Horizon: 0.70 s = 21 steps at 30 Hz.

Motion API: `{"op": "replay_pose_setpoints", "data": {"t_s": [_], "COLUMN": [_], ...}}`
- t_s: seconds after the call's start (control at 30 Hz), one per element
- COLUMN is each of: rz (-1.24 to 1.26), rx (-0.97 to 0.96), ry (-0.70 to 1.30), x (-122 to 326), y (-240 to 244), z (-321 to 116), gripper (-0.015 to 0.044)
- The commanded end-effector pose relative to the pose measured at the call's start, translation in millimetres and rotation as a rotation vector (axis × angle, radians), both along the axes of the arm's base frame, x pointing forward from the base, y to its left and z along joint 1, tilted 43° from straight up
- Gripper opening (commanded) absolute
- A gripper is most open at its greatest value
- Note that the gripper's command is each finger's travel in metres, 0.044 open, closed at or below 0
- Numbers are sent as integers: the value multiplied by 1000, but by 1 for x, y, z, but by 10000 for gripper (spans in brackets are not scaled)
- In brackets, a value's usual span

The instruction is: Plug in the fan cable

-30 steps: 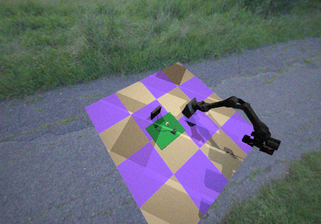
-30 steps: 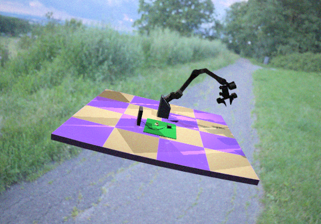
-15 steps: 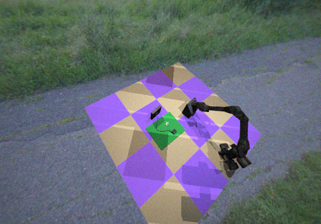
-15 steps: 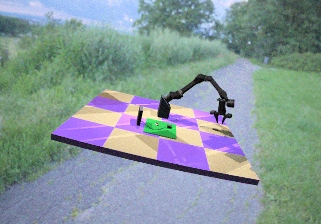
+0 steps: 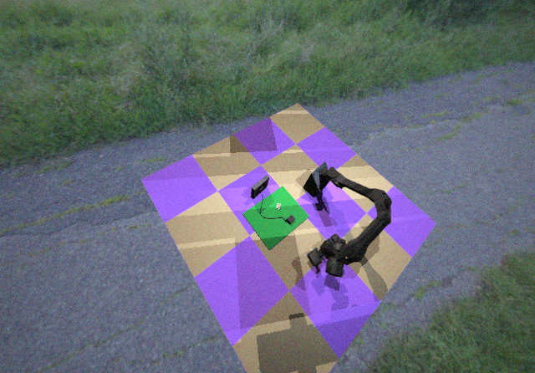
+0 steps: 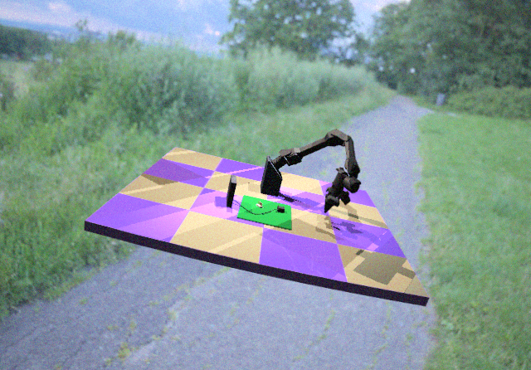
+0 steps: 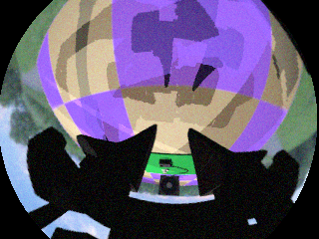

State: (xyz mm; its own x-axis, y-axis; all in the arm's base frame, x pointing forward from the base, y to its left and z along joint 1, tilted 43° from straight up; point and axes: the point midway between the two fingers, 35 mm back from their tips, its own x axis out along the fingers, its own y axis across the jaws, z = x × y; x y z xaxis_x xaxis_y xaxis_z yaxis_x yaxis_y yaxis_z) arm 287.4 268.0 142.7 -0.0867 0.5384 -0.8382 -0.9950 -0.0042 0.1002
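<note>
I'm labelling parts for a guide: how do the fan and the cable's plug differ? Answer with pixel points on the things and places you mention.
The fan (image 5: 259, 186) (image 6: 231, 192) (image 7: 169, 185) stands upright beside the board; the plug (image 5: 290, 219) (image 6: 280, 209) (image 7: 165, 162) lies on it. The fan is a broad, thin square; the plug is a far smaller block. Both are dark and joined by the cable (image 5: 272, 218) (image 6: 257, 214).

A purple-and-tan checkered table (image 5: 224, 217) (image 6: 222, 237) (image 7: 145, 65) is shown; on it, a green board (image 5: 270, 235) (image 6: 265, 220) (image 7: 185, 160) is laid flat beside an upright black fan (image 5: 259, 186) (image 6: 231, 191) (image 7: 169, 185).
</note>
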Motion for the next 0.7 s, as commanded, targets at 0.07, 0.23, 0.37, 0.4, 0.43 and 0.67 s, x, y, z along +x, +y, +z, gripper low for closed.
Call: {"op": "replay_pose_setpoints", "data": {"t_s": [0.07, 0.23, 0.37, 0.4, 0.43, 0.67], "rz": [-367, -721, -942, -952, -952, -953], "rx": [-95, -147, -161, -161, -161, -161], "ry": [344, 694, 934, 945, 945, 945], "x": [26, 29, 20, 19, 19, 19], "y": [-77, -149, -192, -194, -194, -184], "z": [-57, -102, -126, -127, -127, -138], "gripper": [210, 210, 210, 210, 210, 210]}}
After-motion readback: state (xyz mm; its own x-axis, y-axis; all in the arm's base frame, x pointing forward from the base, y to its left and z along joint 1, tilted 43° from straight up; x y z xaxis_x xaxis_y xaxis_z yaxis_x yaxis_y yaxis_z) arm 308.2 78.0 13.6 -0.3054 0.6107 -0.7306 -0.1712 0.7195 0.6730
